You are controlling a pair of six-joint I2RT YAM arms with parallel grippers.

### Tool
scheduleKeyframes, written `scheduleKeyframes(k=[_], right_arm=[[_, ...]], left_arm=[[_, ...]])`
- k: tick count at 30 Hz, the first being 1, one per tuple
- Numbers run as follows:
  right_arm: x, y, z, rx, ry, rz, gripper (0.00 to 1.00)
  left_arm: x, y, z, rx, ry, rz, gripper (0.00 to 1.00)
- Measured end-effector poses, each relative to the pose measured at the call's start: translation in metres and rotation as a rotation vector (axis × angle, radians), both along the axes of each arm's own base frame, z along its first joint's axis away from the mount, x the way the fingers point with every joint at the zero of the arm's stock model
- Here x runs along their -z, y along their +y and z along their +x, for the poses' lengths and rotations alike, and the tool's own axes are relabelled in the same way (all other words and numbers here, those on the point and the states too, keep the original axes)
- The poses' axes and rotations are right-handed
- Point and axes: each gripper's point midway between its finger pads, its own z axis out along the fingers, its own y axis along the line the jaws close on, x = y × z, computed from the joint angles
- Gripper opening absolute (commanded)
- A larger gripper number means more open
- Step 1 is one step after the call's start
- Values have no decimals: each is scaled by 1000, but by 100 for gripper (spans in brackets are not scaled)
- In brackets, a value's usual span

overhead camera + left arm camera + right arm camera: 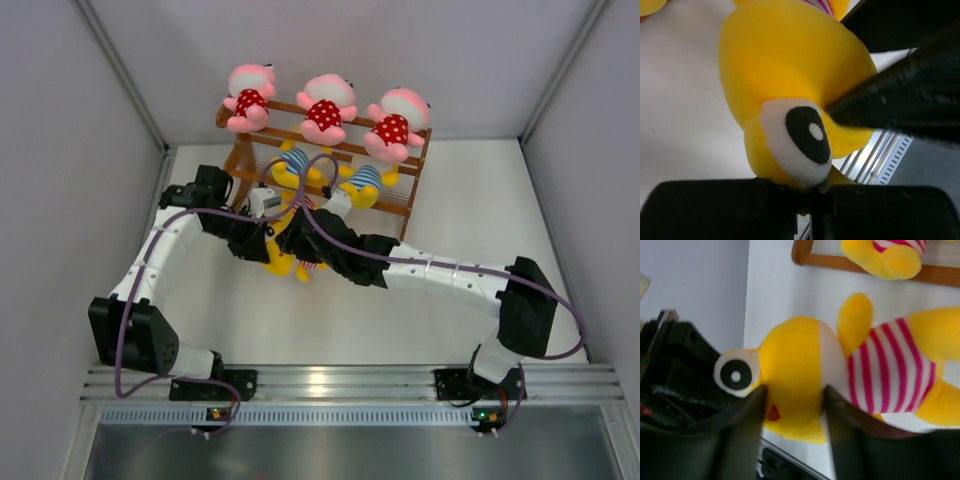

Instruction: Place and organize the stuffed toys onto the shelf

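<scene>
Left gripper [810, 192]: jaws together, pinching a plush fold beside the eye.
Yellow red-striped toy [283, 262]: held up over mid-table [470, 190], just before shelf [400, 205] front rail.
Right gripper [792, 395]: jaws apart, straddling the head.
Handling: light, soft, squashy; probably best gripped across head or torso.

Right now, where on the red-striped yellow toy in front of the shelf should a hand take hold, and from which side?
Probably its striped torso, from above: the red-striped yellow toy is held up by its head, its torso exposed between head and legs.
</scene>
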Motion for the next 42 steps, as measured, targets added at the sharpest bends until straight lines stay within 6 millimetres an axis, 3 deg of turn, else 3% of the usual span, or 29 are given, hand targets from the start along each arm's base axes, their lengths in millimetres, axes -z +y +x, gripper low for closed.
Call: scheduleKeyframes(k=[3, 6, 10, 13, 17, 25, 35, 38, 41, 42], right_arm=[[3, -5, -12, -116, -50, -64, 74], [1, -26, -27, -250, -116, -154, 83], [-20, -72, -42, -422, -255, -261, 85], [-39, -109, -38, -493, -362, -329, 86], [-49, -135, -32, -569, -496, -430, 88], [-14, -144, -58, -885, -563, -560, 87], [30, -150, -77, -1034, -490, -564, 87], [33, -143, -76, -1049, -494, -539, 87], [38, -132, -72, -1060, -495, -515, 72], [40, -129, -70, -1061, -490, -505, 54]], left_arm=[[1, 1, 0, 6, -6, 5, 0], [-1, -1, 2, 29, -28, -12, 0], [-4, -6, -1, 84, -52, -45, 0], [-6, -10, -7, 133, -61, -71, 0], [-6, -16, -20, 215, -64, -84, 0], [-24, -44, -58, 464, -172, -138, 0], [-33, -57, -71, 569, -224, -166, 0], [-33, -61, -76, 599, -226, -170, 0], [-34, -62, -79, 613, -237, -170, 0], [-35, -62, -80, 615, -240, -169, 0]])
